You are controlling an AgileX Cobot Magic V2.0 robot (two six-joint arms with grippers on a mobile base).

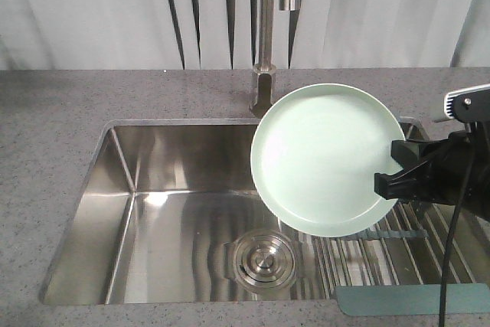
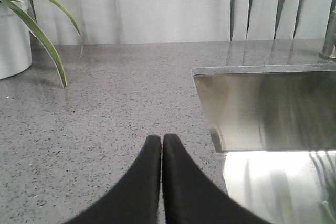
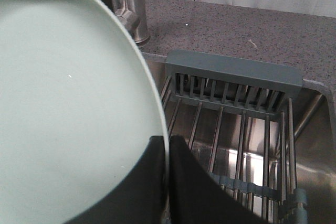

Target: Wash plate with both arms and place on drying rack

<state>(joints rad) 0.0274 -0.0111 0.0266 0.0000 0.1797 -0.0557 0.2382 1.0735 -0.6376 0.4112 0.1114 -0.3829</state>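
The pale mint-green plate hangs tilted on edge above the right part of the sink, its face toward the front camera. My right gripper is shut on the plate's right rim; in the right wrist view the plate fills the left side and the rim sits pinched between the black fingers. The drying rack lies across the sink's right end below the plate, and its steel rods and grey-teal end bar show beyond the gripper. My left gripper is shut on nothing over the grey countertop left of the sink.
The steel sink has a round drain in its floor. A tall faucet rises behind it, close to the plate's upper left edge. A white pot with a green plant stands far left on the speckled counter.
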